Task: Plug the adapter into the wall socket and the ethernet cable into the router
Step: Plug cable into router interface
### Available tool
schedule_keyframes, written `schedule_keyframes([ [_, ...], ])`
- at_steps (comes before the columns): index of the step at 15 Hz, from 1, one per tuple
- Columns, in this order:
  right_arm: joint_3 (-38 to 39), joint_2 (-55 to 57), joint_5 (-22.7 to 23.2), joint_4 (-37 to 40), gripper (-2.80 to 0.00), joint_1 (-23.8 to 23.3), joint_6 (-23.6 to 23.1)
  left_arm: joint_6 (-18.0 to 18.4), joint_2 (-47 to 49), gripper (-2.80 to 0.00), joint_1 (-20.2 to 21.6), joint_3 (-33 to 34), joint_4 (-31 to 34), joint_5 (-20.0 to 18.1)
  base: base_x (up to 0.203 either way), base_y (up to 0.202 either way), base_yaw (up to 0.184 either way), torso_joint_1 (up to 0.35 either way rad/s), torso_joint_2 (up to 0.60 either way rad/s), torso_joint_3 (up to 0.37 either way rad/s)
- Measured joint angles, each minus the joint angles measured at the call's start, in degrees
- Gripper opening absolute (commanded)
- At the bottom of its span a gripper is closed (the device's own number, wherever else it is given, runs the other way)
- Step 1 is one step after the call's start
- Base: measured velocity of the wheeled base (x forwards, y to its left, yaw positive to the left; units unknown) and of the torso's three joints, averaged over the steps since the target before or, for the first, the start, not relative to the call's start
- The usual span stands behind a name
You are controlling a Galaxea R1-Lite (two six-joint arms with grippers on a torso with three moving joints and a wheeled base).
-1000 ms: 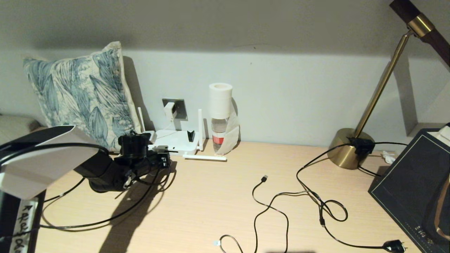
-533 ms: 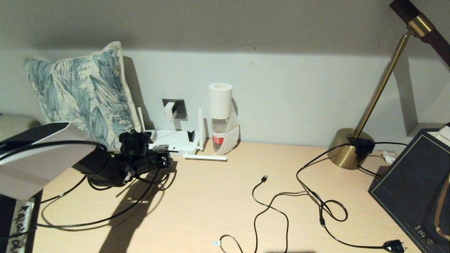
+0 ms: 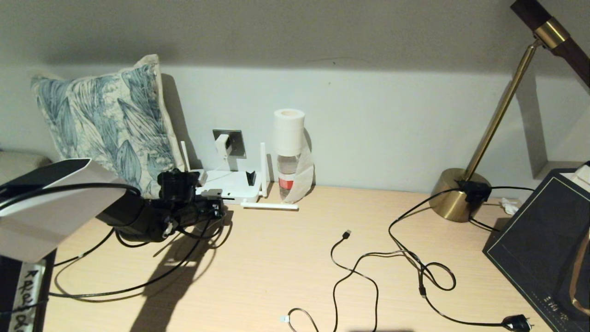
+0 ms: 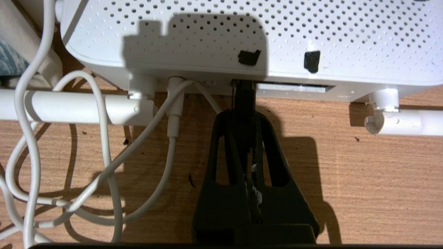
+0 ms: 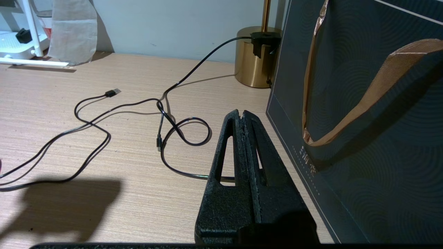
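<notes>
Since a second ago my left arm has barely moved; nothing else on the table (image 3: 295, 267) has shifted.

The first half of the job looks done: the adapter (image 3: 222, 144) sits on the wall socket (image 3: 229, 142), just above and behind the router, with its thin white cord running down to the router.

The second half is in hand. My left claw (image 4: 245, 116) is clenched on the black plug end of the ethernet cable (image 4: 244, 100), and that end is right at the router's near edge, at the mouth of a port. I judge it entering or partly in; whether it has clicked home I cannot tell. What is left is to press it fully in, let go and back away.

My right claw (image 5: 241, 116) is parked with its fingers pressed together on nothing, far to the right of the router, beside a dark paper bag (image 5: 363, 121).

The head view shows the adapter and socket but hides the port behind my own wrist. The left wrist view shows the plug meeting the router's edge, the white cord beside it and a folded antenna (image 4: 72, 107), but no socket.
</notes>
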Motion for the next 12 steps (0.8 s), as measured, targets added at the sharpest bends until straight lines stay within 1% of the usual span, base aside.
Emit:
schedule_keyframes([
  [12,0.0,0.0,0.0,0.0,-2.80,0.0,0.0,0.0,-0.3,-2.80,0.0,-1.1,0.4,0.1,0.000,0.000,0.000,0.000,0.00,0.000],
])
